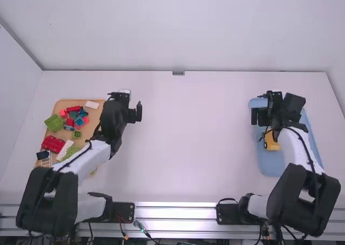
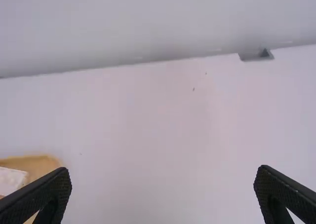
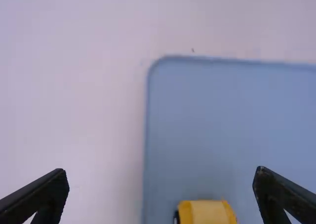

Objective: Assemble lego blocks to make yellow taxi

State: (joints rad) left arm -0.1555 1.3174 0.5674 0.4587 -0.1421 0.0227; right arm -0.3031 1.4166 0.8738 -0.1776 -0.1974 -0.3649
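Observation:
My left gripper (image 1: 131, 102) is beside the upper right corner of the wooden tray (image 1: 63, 102) in the high view. In the left wrist view this gripper (image 2: 163, 177) stands open, nothing between its fingers. Loose blocks lie on the tray, among them a green block (image 1: 54, 122), a red block (image 1: 53, 143) and a white block (image 1: 92, 104). My right gripper (image 1: 274, 107) is over the blue tray (image 1: 268, 161); the right wrist view has the gripper (image 3: 161, 177) open and empty. A yellow block piece (image 3: 205, 213) with a dark wheel sits on that tray, partly covered by the right arm in the high view.
Between the two trays stretches the white table (image 1: 188, 131). A small grey bracket (image 1: 178, 73) sits at the table's far edge against the white back wall. The left arm covers part of the wooden tray and its near blocks.

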